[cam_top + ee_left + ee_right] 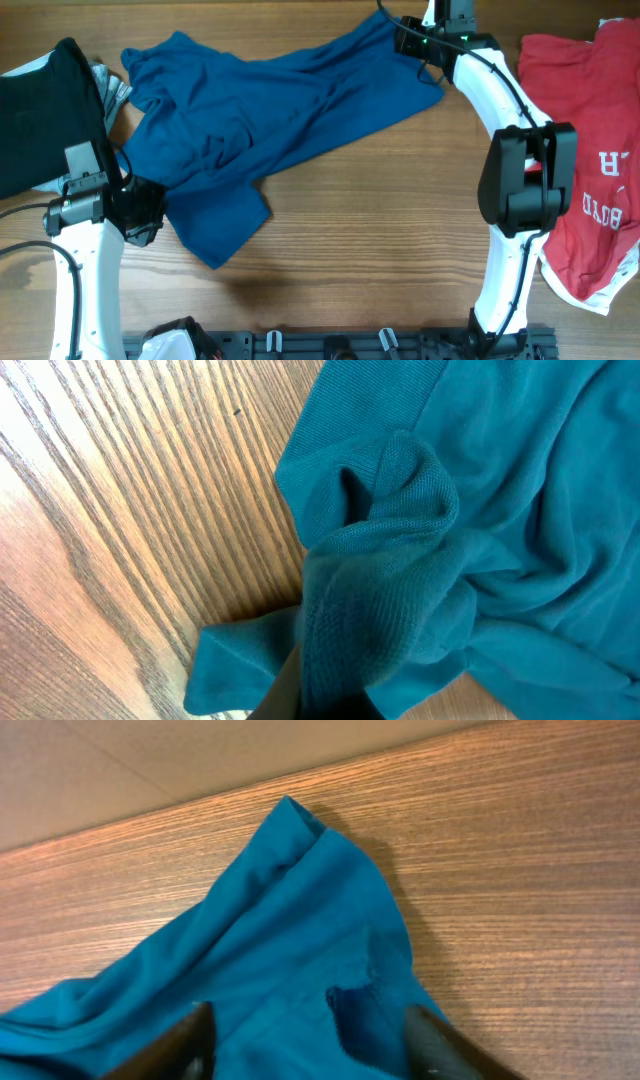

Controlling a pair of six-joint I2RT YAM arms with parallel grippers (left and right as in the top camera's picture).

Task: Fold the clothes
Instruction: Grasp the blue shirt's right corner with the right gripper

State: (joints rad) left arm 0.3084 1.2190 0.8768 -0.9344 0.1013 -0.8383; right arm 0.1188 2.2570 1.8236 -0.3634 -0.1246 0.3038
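Status: blue shirt [290, 100] is lying crumpled on the table [380, 250], running diagonally from 8 o'clock up to 1 o'clock. Left gripper [145, 218] is sitting at 8 o'clock, clamping tight on a bunched wad of the blue shirt; its wrist view is showing cloth doubled over itself at the pinch. Right gripper [405, 42] is hovering at 1 o'clock over the far corner, fingers [190, 1042] standing apart with cloth lying between them, not gripping anything as far as I can tell. Red shirt [585, 150] is lying at 3 o'clock, black garment [40, 110] at 9 o'clock, a grey one [115, 88] peeking out beside it

Risks I'm seeing: left is holding several layers, so any pull is likely dragging a lump instead of a clean edge. Right is sitting close to the corner tip, so closing there is risking a thin bite that slips. Pulling from one side only is likely skewing the shirt toward the black pile
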